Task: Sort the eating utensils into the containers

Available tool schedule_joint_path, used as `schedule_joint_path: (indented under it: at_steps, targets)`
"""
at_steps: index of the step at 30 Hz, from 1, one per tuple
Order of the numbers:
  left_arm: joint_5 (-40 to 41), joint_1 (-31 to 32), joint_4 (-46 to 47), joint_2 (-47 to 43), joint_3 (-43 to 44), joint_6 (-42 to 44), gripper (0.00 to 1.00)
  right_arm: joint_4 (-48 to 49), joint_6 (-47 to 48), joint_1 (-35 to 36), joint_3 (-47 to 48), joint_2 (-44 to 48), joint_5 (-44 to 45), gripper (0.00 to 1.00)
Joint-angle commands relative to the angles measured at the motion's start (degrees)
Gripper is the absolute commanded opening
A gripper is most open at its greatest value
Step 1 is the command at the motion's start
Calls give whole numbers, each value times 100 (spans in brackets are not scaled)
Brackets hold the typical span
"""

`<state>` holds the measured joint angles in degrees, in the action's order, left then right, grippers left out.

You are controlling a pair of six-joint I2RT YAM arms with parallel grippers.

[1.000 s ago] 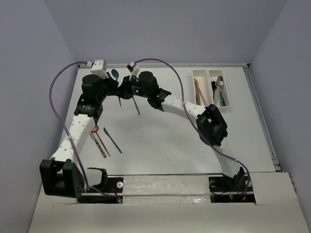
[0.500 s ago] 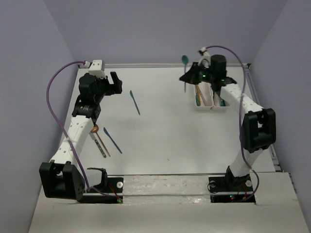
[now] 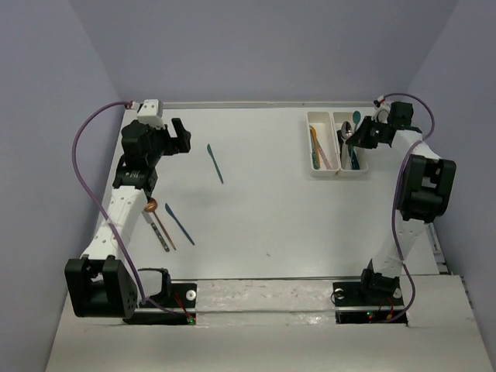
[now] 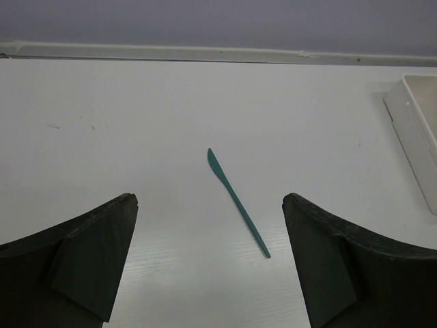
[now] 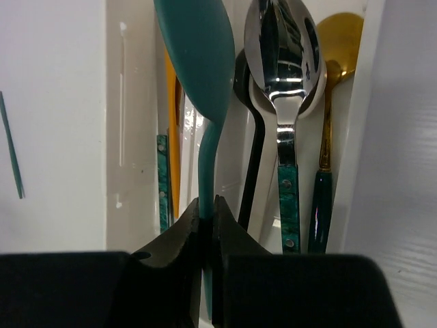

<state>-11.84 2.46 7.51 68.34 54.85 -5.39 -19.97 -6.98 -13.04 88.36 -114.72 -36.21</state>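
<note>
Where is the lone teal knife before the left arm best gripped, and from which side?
Grip the teal knife near its middle, coming down from above: it lies flat on the table, leaving nothing to reach from the side. It lies diagonally to the fingers of the open left gripper, so turn them to close across its narrow width.

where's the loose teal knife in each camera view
Top external: teal knife, on the table left of centre.
Left wrist: mid-frame, slanting down to the right.
Right wrist: a thin teal sliver at the left edge.
Shared landmark: the white trays, right of the knife in every view.
</note>
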Motion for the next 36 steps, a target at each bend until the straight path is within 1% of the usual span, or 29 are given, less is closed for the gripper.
schedule_joint_path:
  at_steps: [1,4,8,13,18,21,24,28,36]
  targets:
    - [-214,-70,357,-22,-53,38,99,-183,364,73,314,-24,227,0]
    - [-310,-79,365,83,-36,20,99,-183,434,73,357,-191,316,0]
    - [-346,-79,365,84,-45,20,99,-201,435,73,428,-411,219,0]
    - [-354,-88,392,48,-62,20,99,-201,426,73,332,-551,202,12]
    - [-390,-105,392,66,-53,11,99,-201,364,73,296,-692,-18,15]
    - [-407,-105,392,48,-62,11,99,-192,382,73,235,-666,87,18]
    - [-425,-105,392,39,-53,3,99,-218,382,73,208,-614,149,26]
    - [-451,-105,392,22,-53,3,99,-271,382,73,199,-508,298,32]
    - [-478,-123,392,13,-53,-6,99,-394,294,73,226,-253,843,32]
